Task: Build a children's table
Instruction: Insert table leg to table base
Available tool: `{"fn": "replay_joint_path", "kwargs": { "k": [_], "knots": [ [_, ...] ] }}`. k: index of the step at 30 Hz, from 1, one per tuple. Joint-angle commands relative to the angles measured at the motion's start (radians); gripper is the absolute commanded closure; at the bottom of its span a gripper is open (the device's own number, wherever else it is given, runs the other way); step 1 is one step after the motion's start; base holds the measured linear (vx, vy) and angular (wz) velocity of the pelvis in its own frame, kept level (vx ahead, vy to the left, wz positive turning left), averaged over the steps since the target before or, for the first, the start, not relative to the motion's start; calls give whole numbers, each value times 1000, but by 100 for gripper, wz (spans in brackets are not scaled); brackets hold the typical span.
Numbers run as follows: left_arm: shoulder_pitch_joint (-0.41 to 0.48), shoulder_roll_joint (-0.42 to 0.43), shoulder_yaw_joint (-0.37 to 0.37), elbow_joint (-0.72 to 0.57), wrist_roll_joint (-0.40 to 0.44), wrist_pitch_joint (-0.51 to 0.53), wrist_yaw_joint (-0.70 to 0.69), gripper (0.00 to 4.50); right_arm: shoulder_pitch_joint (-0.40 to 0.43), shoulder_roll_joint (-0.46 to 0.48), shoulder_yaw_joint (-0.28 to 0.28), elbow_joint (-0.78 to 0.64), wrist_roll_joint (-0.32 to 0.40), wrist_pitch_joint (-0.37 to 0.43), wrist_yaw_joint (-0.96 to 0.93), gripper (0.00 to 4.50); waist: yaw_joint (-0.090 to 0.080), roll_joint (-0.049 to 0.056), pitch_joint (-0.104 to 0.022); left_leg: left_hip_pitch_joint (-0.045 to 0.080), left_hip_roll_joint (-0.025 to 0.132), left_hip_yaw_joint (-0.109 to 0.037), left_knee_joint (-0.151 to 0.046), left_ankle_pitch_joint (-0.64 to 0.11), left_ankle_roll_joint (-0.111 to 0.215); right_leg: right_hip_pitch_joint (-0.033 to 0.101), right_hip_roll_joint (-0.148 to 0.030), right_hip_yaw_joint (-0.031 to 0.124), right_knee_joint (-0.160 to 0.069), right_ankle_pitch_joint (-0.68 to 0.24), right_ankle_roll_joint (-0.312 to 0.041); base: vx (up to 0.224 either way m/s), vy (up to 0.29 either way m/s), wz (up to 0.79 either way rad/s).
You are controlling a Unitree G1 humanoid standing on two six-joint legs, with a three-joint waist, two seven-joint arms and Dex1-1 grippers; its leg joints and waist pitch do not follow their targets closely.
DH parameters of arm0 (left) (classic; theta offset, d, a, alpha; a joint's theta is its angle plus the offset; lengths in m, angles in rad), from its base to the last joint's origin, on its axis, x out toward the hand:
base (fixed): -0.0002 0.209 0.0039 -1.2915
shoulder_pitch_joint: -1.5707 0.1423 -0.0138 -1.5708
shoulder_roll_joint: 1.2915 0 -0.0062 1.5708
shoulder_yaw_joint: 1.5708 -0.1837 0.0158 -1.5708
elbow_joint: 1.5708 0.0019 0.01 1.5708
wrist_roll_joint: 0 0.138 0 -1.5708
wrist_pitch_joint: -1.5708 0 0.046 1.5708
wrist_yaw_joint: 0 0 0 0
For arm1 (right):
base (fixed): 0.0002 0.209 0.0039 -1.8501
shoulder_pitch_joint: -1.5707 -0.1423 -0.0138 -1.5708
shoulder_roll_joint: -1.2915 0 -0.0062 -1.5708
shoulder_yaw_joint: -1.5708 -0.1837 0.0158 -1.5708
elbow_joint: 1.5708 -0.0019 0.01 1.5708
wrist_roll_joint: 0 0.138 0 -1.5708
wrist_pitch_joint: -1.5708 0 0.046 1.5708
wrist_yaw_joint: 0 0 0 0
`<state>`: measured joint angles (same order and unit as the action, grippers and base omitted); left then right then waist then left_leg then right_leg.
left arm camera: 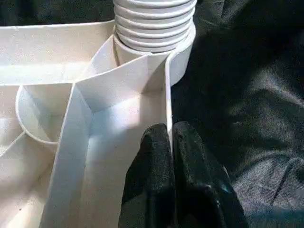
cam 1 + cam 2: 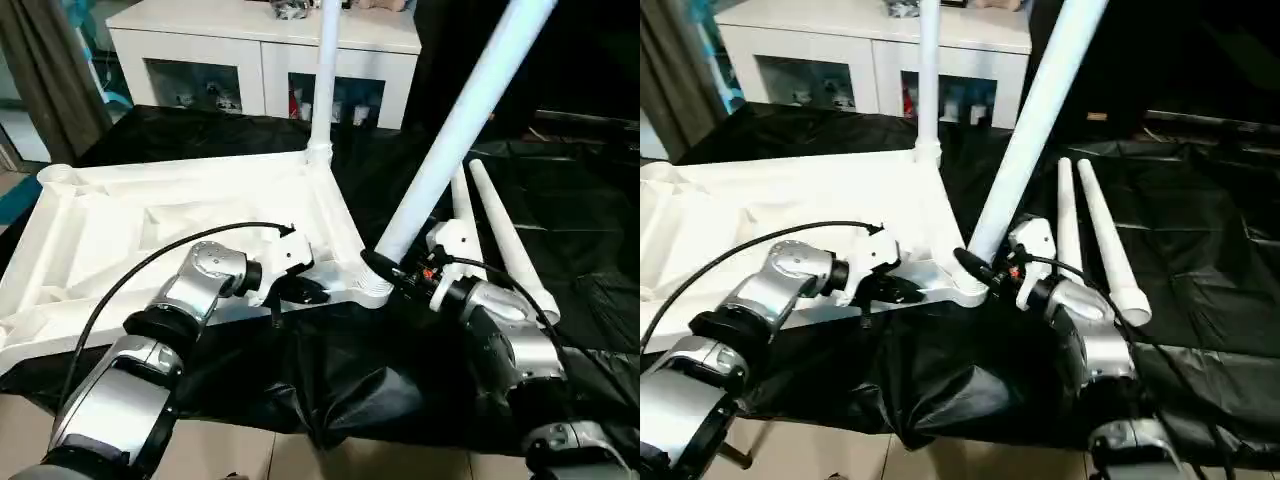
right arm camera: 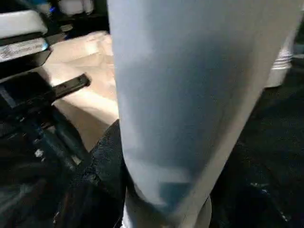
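Observation:
The white tabletop (image 2: 150,225) lies upside down on a black sheet, ribbed underside up. One leg (image 2: 327,70) stands upright in the far right corner socket. A second leg (image 2: 460,120) leans out of the near right corner socket (image 2: 372,290), and my right gripper (image 2: 392,268) is shut on its lower end. In the right wrist view this leg (image 3: 185,95) is very close, with a black finger (image 3: 102,166) against it. My left gripper (image 2: 300,292) is shut on the tabletop's thin rim wall just beside that socket; its fingers (image 1: 154,161) pinch the wall below the leg's ribbed end (image 1: 154,23).
Two loose legs (image 2: 505,245) lie side by side on the black sheet (image 2: 580,210) beyond my right gripper and forearm. A white glass-door cabinet (image 2: 260,50) stands behind the work. A dark curtain (image 2: 45,80) hangs at the far left.

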<state>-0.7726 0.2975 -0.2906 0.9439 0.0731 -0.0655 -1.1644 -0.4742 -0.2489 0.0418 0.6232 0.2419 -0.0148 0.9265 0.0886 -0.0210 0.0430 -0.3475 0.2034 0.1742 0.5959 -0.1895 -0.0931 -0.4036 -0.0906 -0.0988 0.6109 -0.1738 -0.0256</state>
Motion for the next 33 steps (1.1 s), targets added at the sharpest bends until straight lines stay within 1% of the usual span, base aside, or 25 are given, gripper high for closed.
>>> {"fn": "replay_joint_path", "kwargs": {
  "k": [1, 2, 4, 5, 6, 8, 9, 10, 12, 17, 18, 19, 20, 23, 25, 28, 29, 30, 32, 33],
  "knots": [
    [-20, 10, 22, -32, -12, -30, -12, 450, 53, -7, 89, 110, -62, 85, 64, 262, 4, 2, -52, -2, 27, -8, -82, -274, 53, 51, -66, 53, -93, -366, -165, 0, 0, 0],
    [-18, 11, 19, -36, -14, -30, -23, 450, 52, -11, 92, 114, -57, 90, 83, 262, 4, -1, -53, -3, 29, -9, -83, -272, 53, 51, -67, 53, -93, -362, -166, 0, 0, 0],
    [-10, 16, 9, -54, -22, -32, -73, 450, 44, -21, 98, 134, -57, 102, 138, 262, 6, 0, -54, -5, 31, -9, -84, -260, 55, 54, -66, 53, -88, -324, -177, 0, 0, 0],
    [-10, 17, 8, -55, -22, -32, -76, 450, 43, -22, 99, 136, -58, 102, 141, 262, 7, 1, -55, -5, 32, -9, -83, -257, 55, 54, -66, 53, -85, -310, -182, 0, 0, 0],
    [-5, 23, -3, -68, -23, -35, -107, 450, 36, -29, 105, 152, -68, 101, 165, 262, 7, 1, -56, -4, 33, -8, -83, -253, 57, 54, -65, 53, -82, -284, -194, 0, 0, 0],
    [-1, 29, -12, -79, -19, -38, -124, 450, 33, -36, 112, 160, -76, 96, 181, 262, 7, 0, -57, -4, 34, -6, -82, -248, 58, 54, -65, 53, -80, -260, -205, 0, 0, 0],
    [0, 33, -20, -83, -13, -45, -131, 450, 28, -40, 118, 167, -80, 92, 193, 262, 9, 1, -57, -3, 34, -6, -83, -247, 58, 54, -65, 53, -79, -251, -210, 0, 0, 0],
    [0, 36, -27, -87, -7, -51, -139, 450, 22, -46, 127, 174, -87, 90, 206, 262, 10, -1, -57, -3, 34, -6, -83, -249, 56, 55, -65, 53, -79, -252, -209, 0, 0, 0],
    [0, 40, -37, -92, 3, -60, -143, 450, 11, -54, 139, 186, -99, 82, 220, 262, 10, -2, -57, -2, 34, -7, -84, -258, 52, 55, -66, 52, -80, -268, -205, 0, 0, 0],
    [1, 40, -38, -104, 8, -63, -153, 450, -13, -43, 152, 198, -117, 78, 243, 262, 7, -2, -55, -1, 36, -8, -88, -283, 39, 52, -67, 53, -85, -319, -191, 0, 0, 0],
    [2, 40, -37, -107, 9, -62, -152, 450, -15, -42, 156, 197, -120, 78, 253, 262, 8, -5, -55, -1, 36, -8, -87, -283, 39, 52, -67, 53, -85, -321, -189, 0, 0, 0],
    [4, 39, -37, -111, 8, -61, -153, 450, -17, -42, 158, 198, -123, 77, 262, 262, 8, -5, -55, -1, 35, -8, -87, -282, 39, 52, -67, 54, -86, -321, -188, 0, 0, 0],
    [5, 39, -38, -114, 8, -60, -154, 450, -14, -42, 165, 192, -125, 81, 276, 262, 8, -7, -56, -1, 36, -8, -88, -280, 40, 51, -67, 54, -85, -318, -187, 0, 0, 0],
    [8, 42, -48, -116, 6, -66, -162, 450, -10, -48, 196, 184, -129, 81, 318, 262, 9, -4, -56, 0, 36, -8, -88, -276, 40, 50, -66, 54, -84, -307, -190, 0, 0, 0],
    [11, 45, -57, -120, 7, -69, -184, 450, -7, -54, 216, 180, -132, 75, 355, 262, 11, -2, -56, 1, 37, -7, -90, -289, 40, 50, -65, 54, -86, -297, -192, 0, 0, 0],
    [17, 50, -69, -134, 6, -67, -222, 450, -3, -60, 232, 175, -141, 63, 388, 262, 11, -5, -56, 2, 39, -8, -93, -312, 34, 51, -65, 54, -86, -304, -192, 0, 0, 0],
    [18, 50, -70, -134, 6, -67, -223, 450, -4, -60, 232, 175, -141, 63, 389, 262, 11, -5, -54, 2, 38, -8, -93, -319, 34, 50, -65, 53, -88, -314, -190, 0, 0, 0],
    [19, 50, -72, -140, 5, -64, -233, 450, -5, -60, 232, 178, -145, 60, 393, 262, 10, -5, -52, 5, 38, -8, -95, -339, 30, 49, -65, 53, -91, -347, -182, 0, 0, 0],
    [18, 49, -71, -141, 7, -64, -231, 450, -7, -59, 227, 182, -148, 56, 389, 262, 10, -6, -52, 9, 39, -12, -97, -359, 21, 48, -68, 54, -95, -392, -170, 0, 0, 0],
    [16, 47, -69, -139, 7, -63, -228, 450, -9, -58, 225, 184, -147, 56, 388, 262, 10, -5, -51, 9, 39, -12, -98, -362, 19, 46, -68, 54, -96, -395, -170, 0, 0, 0]
  ]
}}
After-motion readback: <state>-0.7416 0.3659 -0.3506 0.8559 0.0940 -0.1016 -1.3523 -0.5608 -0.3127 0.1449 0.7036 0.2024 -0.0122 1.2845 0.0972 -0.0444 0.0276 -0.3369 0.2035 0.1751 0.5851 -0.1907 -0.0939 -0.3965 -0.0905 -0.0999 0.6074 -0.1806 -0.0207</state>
